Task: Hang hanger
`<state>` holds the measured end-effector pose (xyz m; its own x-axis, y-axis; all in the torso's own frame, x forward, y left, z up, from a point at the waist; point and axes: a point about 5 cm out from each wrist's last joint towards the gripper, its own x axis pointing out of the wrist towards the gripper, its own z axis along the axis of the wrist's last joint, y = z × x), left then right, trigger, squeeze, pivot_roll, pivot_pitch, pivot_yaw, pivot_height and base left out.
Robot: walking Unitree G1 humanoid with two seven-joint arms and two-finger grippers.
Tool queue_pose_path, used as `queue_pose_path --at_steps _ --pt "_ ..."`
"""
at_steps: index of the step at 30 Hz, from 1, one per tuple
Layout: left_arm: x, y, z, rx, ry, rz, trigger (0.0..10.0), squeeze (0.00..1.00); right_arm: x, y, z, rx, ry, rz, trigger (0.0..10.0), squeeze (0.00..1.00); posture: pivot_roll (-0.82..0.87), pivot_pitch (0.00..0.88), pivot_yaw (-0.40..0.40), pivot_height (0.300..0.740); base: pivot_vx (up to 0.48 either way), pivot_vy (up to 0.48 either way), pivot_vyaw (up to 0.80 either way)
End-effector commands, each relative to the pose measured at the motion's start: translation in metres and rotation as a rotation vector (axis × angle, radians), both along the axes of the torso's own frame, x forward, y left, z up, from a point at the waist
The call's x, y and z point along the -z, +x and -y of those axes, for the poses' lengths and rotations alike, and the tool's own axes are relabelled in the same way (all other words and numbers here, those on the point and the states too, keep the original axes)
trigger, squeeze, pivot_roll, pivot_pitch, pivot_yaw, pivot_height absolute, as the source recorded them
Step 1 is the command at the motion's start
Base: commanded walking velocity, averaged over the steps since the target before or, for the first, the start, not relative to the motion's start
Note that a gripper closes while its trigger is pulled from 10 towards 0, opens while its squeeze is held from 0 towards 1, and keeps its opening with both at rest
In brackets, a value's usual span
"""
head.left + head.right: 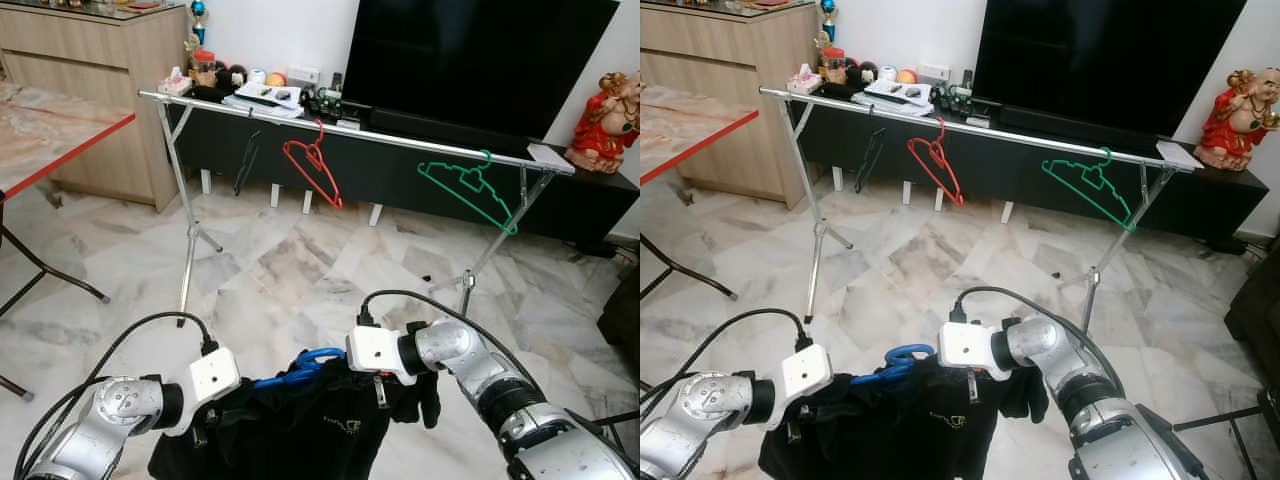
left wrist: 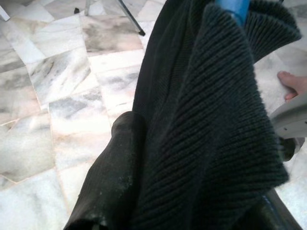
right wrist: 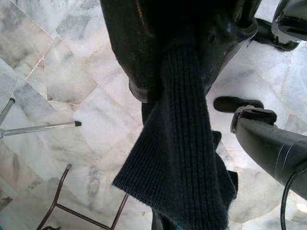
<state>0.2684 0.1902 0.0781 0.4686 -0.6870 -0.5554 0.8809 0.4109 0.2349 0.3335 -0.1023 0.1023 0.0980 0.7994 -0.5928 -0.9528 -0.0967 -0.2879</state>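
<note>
Here, both end effectors, left [image 1: 205, 432] and right [image 1: 385, 392], pinch a black sweater [image 1: 300, 425] on a blue hanger [image 1: 300, 366]; rail [image 1: 400, 137] at twelve o'clock.

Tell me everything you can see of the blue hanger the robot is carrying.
The blue hanger looks like glossy plastic. Its curved hook pokes out above the neck of a black knit garment that hides the rest; the left wrist view shows a blue stem entering ribbed fabric. It lies roughly level, low between the left gripper and right gripper, both at the garment's shoulders. It is well short of the silver rail, not yet hung.
</note>
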Motion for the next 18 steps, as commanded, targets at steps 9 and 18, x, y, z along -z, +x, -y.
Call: queue_pose_path --at_steps 9,18 --pt "0.0023 0.0018 0.0037 0.014 0.019 0.006 0.0 0.0 -0.013 0.0053 -0.0023 -0.011 0.029 0.042 0.0 0.0 0.16 0.0 -0.177 0.74 0.0 0.0 0.0" --pt "0.0033 0.0029 0.003 0.003 0.028 0.012 0.0 0.0 -0.0118 0.0058 -0.0019 0.0 0.019 0.04 10.0 0.88 0.16 0.0 -0.178 0.74 0.0 0.0 0.0"
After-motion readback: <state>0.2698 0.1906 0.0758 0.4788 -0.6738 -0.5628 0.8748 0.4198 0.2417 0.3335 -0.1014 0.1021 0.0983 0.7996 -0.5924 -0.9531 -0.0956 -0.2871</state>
